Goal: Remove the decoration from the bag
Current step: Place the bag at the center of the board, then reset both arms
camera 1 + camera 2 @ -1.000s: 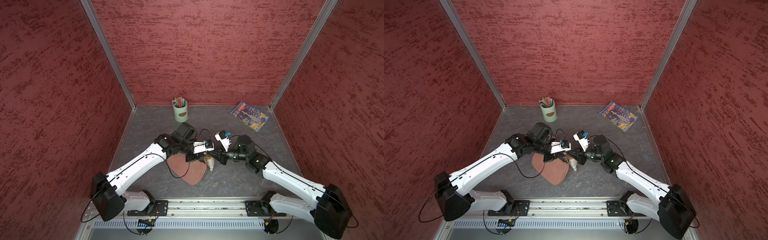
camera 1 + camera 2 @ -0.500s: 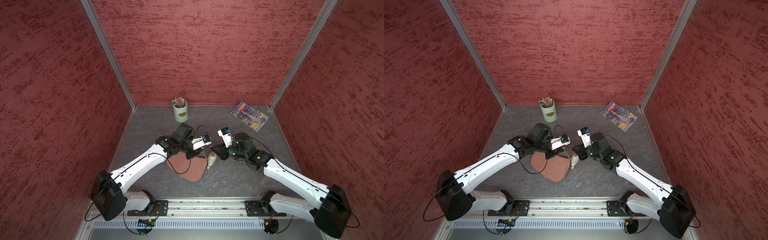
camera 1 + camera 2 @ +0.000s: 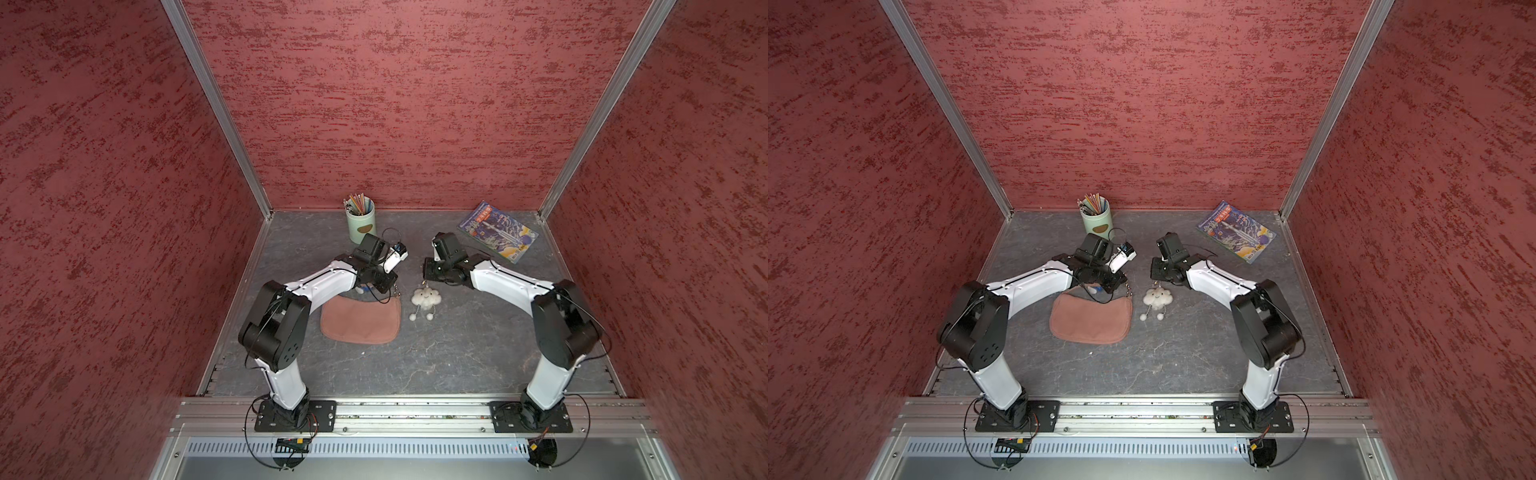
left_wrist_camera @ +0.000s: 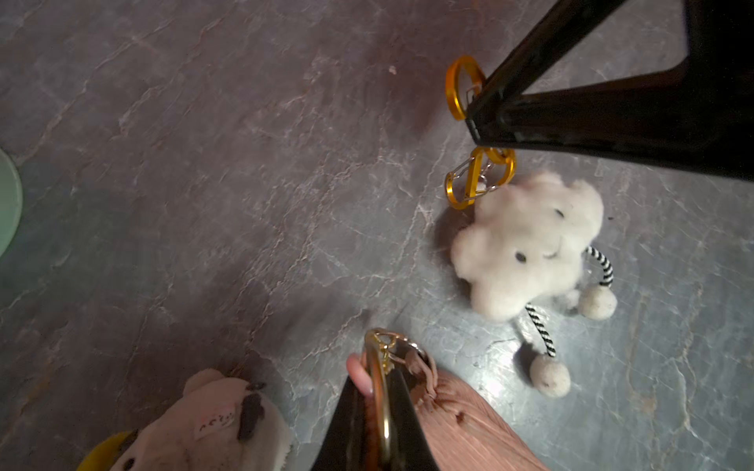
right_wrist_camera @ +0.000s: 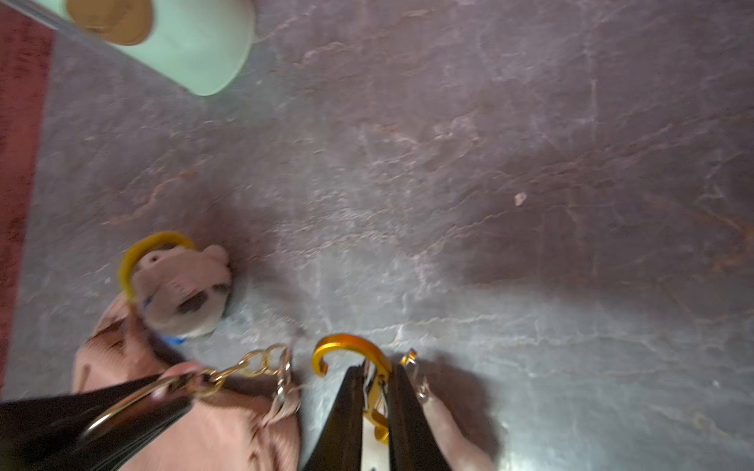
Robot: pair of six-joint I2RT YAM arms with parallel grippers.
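1. Rail (image 3: 415,417): aluminium, along the near edge. Both arm bases are bolted to it.
2. Table (image 3: 457,353): grey, veined like slate. It carries most things below.
3. Bag (image 3: 360,318): dusty pink and crescent-shaped. It lies flat, left of centre, with its curved edge toward the rail.
4. Decoration (image 3: 426,296): a white fluffy cloud with a smiling face. It hangs from the right tool, facing the rail, just right of the bag, not touching it. Two striped cords with ball tips trail below it.
5. Left tool (image 4: 377,381): black fingers closed on the bag's gold ring (image 4: 382,412), at the bag's far right corner. A short gold chain (image 5: 261,361) hangs from that ring.
6. Carabiner (image 4: 465,183): orange-gold, joined to the cloud by small links. It sits apart from the bag's ring and chain.
7. Right tool (image 5: 376,369): fingers closed on the carabiner, above the cloud.
8. Second charm (image 4: 212,420): pale plush with a yellow loop, at the bag's far edge under the left arm. I cannot tell whether it is clipped on.
9. Cup (image 3: 360,222): pale green, upright, full of coloured pencils, near the back wall.
10. Booklet (image 3: 496,230): blue illustrated cover, lying flat in the far right corner.
11. Walls (image 3: 395,104): red and textured, on three sides.
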